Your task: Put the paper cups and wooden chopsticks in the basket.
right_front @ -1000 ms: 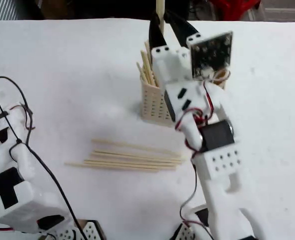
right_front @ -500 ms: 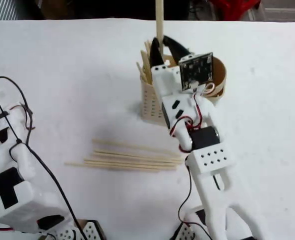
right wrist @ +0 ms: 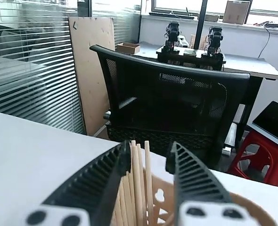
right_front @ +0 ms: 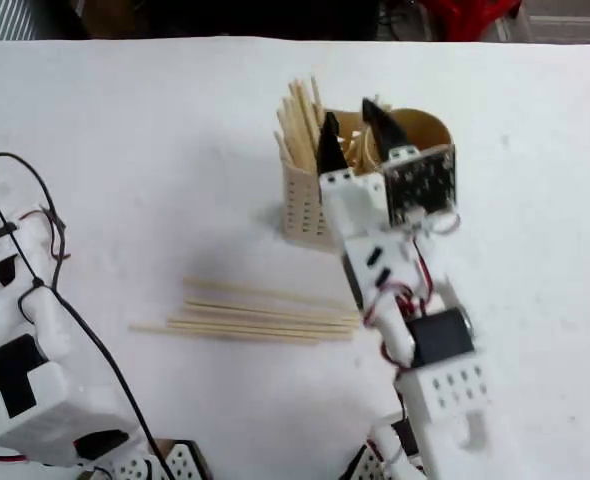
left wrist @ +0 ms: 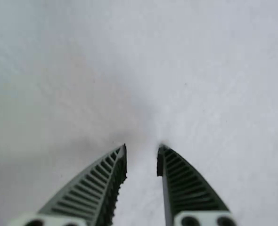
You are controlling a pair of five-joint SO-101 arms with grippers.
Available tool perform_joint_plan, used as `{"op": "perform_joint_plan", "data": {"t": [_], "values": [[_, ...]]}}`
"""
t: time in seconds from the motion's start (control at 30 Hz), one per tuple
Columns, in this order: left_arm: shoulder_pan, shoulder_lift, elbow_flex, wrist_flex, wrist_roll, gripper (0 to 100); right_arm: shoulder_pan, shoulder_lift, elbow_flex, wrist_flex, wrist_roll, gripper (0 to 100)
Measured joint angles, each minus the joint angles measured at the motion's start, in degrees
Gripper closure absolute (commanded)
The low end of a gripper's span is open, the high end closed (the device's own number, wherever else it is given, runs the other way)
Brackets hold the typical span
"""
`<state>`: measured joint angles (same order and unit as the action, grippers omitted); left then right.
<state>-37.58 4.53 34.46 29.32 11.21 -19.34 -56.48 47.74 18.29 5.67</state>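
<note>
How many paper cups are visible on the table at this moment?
1. The paper cup stands at the basket, next to the upright chopsticks, partly behind the right tool. Whether it sits inside the basket is unclear, and more cups may be hidden.

Tool [right wrist: 149, 144], jaws apart, over upright chopsticks [right wrist: 136, 188], chair [right wrist: 176, 94] behind

The right arm [right_front: 445, 385] is made of white shells with black servo blocks between them. The right end effector [right_front: 346, 112] has two dark tapering fingers [right wrist: 101, 183], ribbed on their inner faces. Just behind it sits a square dark circuit board [right_front: 422, 186]; farther back, red and black wires [right_front: 405, 300] loop along the joints. The left arm [right_front: 25, 400] is also white, trailing a black cable [right_front: 39, 185]; the left end effector [left wrist: 141, 151] has matching ribbed fingers.
</note>
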Motion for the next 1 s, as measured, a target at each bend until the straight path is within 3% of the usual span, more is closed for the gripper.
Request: {"op": "perform_joint_plan", "data": {"t": [0.07,0.2,0.33,0.43,0.7,1.0], "values": [[0.0,0.0,0.0,0.0,0.0,88,-0.1,-4.7,0.0,6.0,1.2,90.7],[0.0,0.0,0.0,0.0,0.0,88,-4.4,-10.2,-1.9,22.2,12.9,90.7],[0.0,0.0,0.0,0.0,0.0,88,-11.7,-8.5,-5.2,37.4,20.0,90.7],[0.0,0.2,0.0,0.0,0.0,88,-14.5,-2.4,-5.8,41.8,22.3,90.7],[0.0,0.3,0.0,0.0,0.0,88,-24.4,26.5,-5.8,37.9,30.4,90.6],[0.0,0.3,0.0,0.0,0.0,88,-25.1,50.2,-5.8,25.0,48.2,90.6]]}}
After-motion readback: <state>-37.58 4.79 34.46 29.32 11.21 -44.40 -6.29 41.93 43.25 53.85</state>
